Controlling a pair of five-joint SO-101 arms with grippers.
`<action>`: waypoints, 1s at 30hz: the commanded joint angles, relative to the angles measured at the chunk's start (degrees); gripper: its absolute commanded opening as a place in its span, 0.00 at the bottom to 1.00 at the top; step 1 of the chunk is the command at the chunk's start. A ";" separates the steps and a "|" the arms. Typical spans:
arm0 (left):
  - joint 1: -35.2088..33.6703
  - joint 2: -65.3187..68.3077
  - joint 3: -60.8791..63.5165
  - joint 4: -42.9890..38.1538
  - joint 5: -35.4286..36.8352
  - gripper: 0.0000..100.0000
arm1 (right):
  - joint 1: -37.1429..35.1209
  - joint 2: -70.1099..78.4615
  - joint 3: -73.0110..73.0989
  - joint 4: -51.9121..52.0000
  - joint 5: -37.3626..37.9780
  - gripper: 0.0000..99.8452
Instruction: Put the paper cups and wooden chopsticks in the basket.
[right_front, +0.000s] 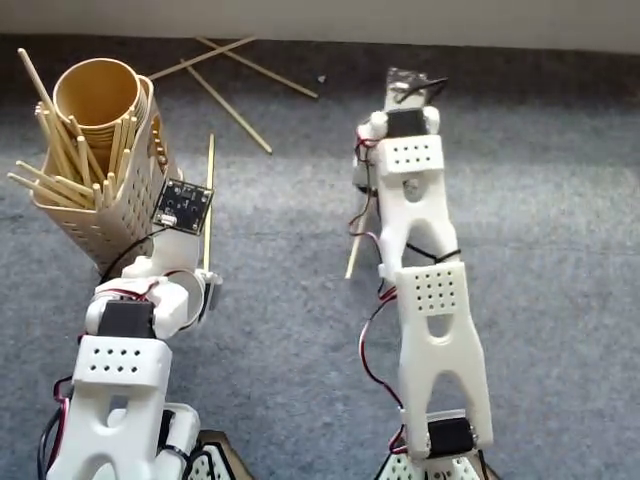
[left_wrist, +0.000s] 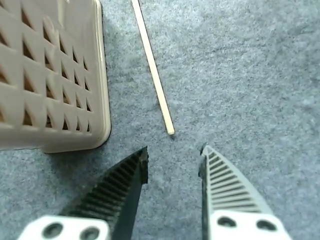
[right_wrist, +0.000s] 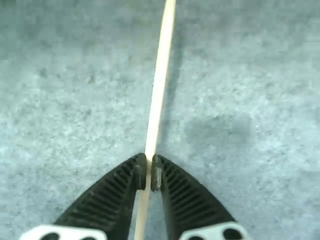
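Observation:
A beige perforated basket (right_front: 100, 215) stands at the far left, holding stacked paper cups (right_front: 97, 95) and several wooden chopsticks (right_front: 60, 170). One chopstick (right_front: 209, 195) lies on the carpet beside the basket. In the left wrist view my left gripper (left_wrist: 173, 152) is open just short of this chopstick's (left_wrist: 152, 70) near end, with the basket wall (left_wrist: 50, 75) beside it. My right gripper (right_wrist: 149, 172) is shut on another chopstick (right_wrist: 160, 75), which runs between its fingertips. In the high view that chopstick (right_front: 354, 255) pokes out from under the right arm (right_front: 410, 180).
Three loose chopsticks (right_front: 232, 100) lie crossed on the grey carpet at the far edge, behind the basket. A small dark camera (right_front: 412, 85) sits at the far end of the right arm. Open carpet lies between the two arms and to the right.

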 joint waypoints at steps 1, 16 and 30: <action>0.31 -0.13 -0.13 -0.70 0.62 0.19 | -2.33 -4.62 -0.48 1.54 1.93 0.00; 0.31 -0.04 -0.66 -0.70 0.62 0.20 | -19.12 -55.52 63.25 -11.30 1.76 0.00; 0.31 0.48 -27.56 18.37 -4.84 0.26 | -17.80 -70.90 80.40 -19.91 2.20 0.36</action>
